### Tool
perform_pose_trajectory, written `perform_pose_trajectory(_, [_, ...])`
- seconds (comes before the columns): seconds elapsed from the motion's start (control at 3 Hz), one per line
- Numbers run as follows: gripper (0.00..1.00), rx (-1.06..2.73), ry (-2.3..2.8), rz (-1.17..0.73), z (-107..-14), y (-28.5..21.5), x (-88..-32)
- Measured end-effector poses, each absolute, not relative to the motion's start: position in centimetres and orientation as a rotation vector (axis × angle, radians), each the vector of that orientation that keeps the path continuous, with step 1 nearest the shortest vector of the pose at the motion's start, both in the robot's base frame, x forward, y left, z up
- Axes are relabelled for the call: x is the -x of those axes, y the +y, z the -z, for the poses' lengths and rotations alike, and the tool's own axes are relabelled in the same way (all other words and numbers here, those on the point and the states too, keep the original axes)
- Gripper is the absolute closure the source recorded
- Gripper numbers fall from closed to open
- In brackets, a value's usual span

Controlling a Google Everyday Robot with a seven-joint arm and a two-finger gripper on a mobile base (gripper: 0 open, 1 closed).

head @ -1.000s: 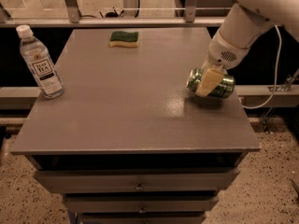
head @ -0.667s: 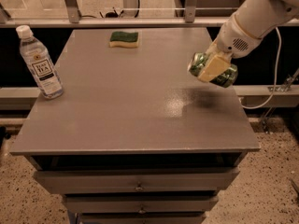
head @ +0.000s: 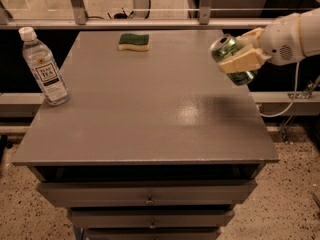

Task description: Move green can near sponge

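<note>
You are holding the green can (head: 224, 46) clamped in the gripper (head: 239, 54), aloft over the table's (head: 150, 119) two o'clock edge. Carry it level toward the sponge (head: 134, 41) at twelve o'clock, lowering it gently alongside.

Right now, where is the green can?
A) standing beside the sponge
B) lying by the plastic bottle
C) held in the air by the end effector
C: the end effector, over the table's right edge, grips the green can in the air, far from the sponge.
</note>
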State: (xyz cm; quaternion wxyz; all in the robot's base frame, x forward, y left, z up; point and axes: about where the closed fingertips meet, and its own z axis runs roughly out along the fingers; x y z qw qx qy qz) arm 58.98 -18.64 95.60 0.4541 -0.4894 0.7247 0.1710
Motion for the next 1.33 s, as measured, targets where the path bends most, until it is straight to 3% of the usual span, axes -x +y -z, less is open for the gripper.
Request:
perform_pose_trajectory(0.67, [1.0, 1.131, 1.766, -0.419, -97.6, -20.1, -58.3])
perform_pose_trajectory(1.0, [1.0, 1.103, 1.696, -0.439, -97.9, -19.1, -60.7])
perform_pose_trajectory(1.33, [1.0, 1.043, 1.58, -0.463, -98.9, -17.4, -66.7])
